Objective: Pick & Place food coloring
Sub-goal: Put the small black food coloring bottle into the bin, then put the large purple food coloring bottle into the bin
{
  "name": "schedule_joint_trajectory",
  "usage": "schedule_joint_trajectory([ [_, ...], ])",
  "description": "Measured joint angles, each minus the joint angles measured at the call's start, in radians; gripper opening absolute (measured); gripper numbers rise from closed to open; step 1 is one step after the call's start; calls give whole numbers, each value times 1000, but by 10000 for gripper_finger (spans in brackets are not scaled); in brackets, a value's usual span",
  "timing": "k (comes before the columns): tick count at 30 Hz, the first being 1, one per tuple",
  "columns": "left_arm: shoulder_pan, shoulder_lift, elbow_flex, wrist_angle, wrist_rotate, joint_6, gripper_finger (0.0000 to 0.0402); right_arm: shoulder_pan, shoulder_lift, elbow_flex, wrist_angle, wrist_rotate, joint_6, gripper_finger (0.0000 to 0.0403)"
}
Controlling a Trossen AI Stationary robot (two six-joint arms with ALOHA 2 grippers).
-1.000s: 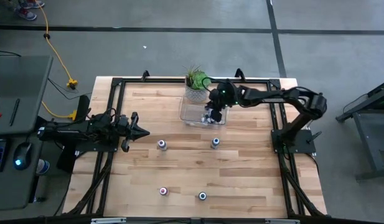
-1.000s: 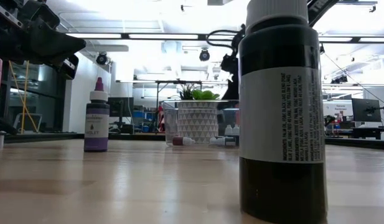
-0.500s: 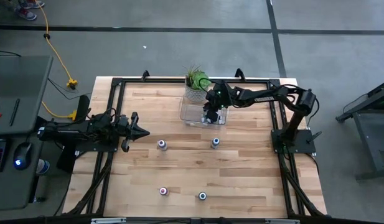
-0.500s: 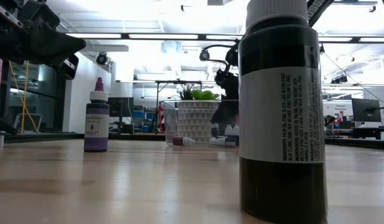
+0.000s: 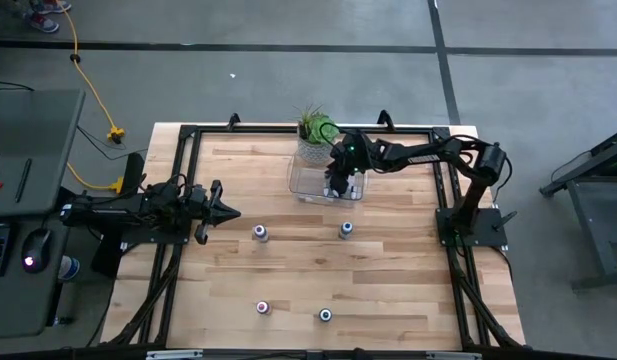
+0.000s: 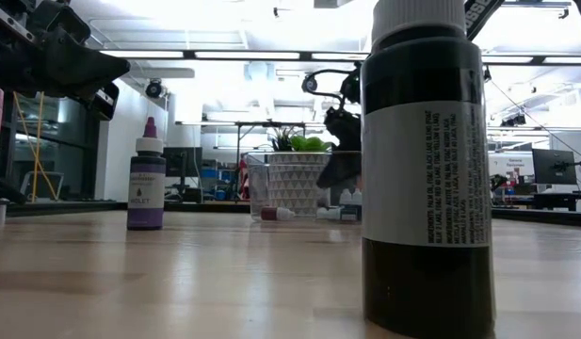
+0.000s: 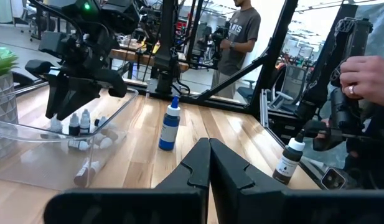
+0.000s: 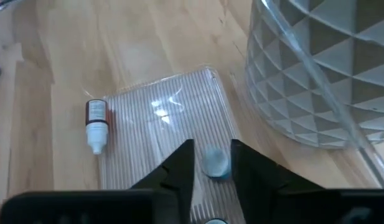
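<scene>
Right gripper [image 8: 210, 163] down inside the clear tray [image 5: 306, 186], fingers apart around a small bottle's [image 8: 214, 161] pale cap. Another small bottle [image 8: 96, 126] lying on the tray floor. Four larger bottles [image 5: 259, 233] standing on the table. Left gripper [image 5: 228, 211] waiting, fingers together.

A: Floor?
B: Grey concrete floor [image 5: 288, 90], dark seams crossing it; yellow cable [image 5: 83, 75] trailing toward the wooden table [image 5: 388, 270].

A: Furniture?
B: Grey desk [image 5: 28, 150] beside the table, computer mouse [image 5: 28, 262] on it.

A: Lighting?
B: Long ceiling light strips [image 6: 252, 55]. Distant benches, possibly monitors [image 6: 554, 167].
</scene>
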Motion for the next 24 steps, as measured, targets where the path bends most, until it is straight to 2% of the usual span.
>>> schedule_joint_trajectory([
  [5,0,0,0,0,0,0,0,1,0,0,-1,8,11,123],
  [12,0,0,0,0,0,0,0,10,-16,-3,-9,14,19,127],
  [24,0,0,0,0,0,0,0,31,-134,-1,-69,144,-51,129],
])
